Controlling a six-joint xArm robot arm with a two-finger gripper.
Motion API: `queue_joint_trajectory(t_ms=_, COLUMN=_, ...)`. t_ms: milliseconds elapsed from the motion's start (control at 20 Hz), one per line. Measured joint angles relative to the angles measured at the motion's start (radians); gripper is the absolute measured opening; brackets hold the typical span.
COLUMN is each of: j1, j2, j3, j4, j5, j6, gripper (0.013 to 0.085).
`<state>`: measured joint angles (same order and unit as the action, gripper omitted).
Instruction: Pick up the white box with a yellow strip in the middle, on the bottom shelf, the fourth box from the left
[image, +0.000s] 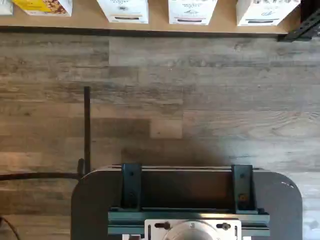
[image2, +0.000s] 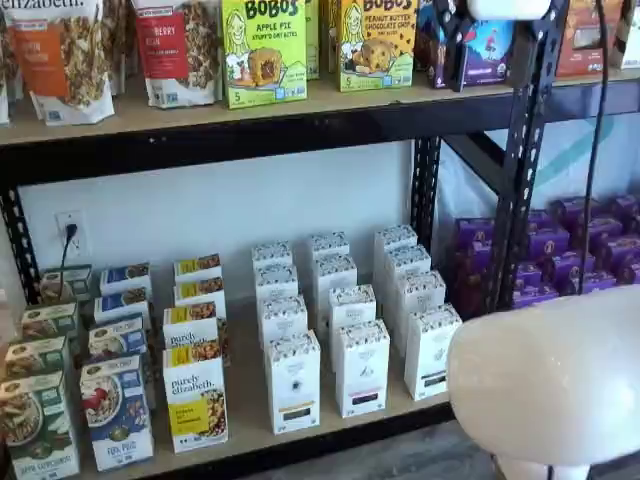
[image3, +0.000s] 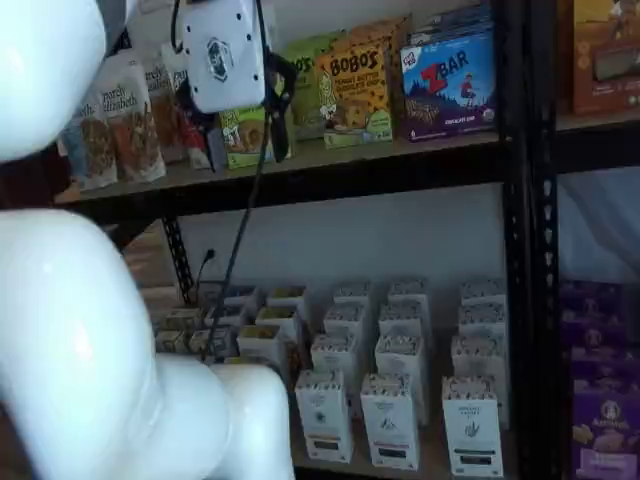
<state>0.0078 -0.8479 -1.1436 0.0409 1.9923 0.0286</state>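
White arm casing (image3: 80, 330) fills most of one side in a shelf view, and a rounded link (image2: 550, 380) blocks the lower corner in a shelf view too. I read everything else around it.

Grey-brown plank floor (image: 200, 100) takes up most of the wrist view, with the dark mount (image: 185, 200) and its teal brackets in front of it.

Black perforated uprights (image2: 525, 150) carry two tan boards. The upper board (image2: 200, 115) holds granola bags (image2: 65, 55) and Bobo's boxes (image2: 265, 50).

The bottom shelf (image2: 250, 425) is packed in rows running front to back: coloured cartons (image2: 115, 410) to one side, then a "purely elizabeth" box (image2: 195, 400) with a yellow label, then three files of tall white cartons. Purple boxes (image2: 580, 240) sit in the next bay.

The white box (image2: 293, 385) stands upright at the front of its file, just beside the "purely elizabeth" box, near the shelf's front edge. It has a speckled top and a small dark label near the base. It also shows in the other shelf view (image3: 322, 415) and, base only, in the wrist view (image: 123, 11).

The tool (image3: 232, 112) hangs high, level with the upper board and well apart from the white box. It is released, with nothing between its fingers. A black cable (image3: 240, 220) drops beside it.
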Motion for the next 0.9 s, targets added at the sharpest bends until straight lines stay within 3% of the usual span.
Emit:
queue_joint_trajectory(t_ms=50, j1=-0.020, j2=-0.008, j3=0.009, j4=0.018, j5=-0.019, j6=-0.012, gripper=0.0850)
queue_joint_trajectory(t_ms=550, j1=-0.042, j2=0.000, j3=0.021, j4=0.031, j5=-0.046, j6=-0.031, gripper=0.0850)
queue_joint_trajectory(t_ms=900, j1=-0.030, j2=-0.010, j3=0.063, j4=0.026, j5=-0.103, j6=-0.024, gripper=0.0850)
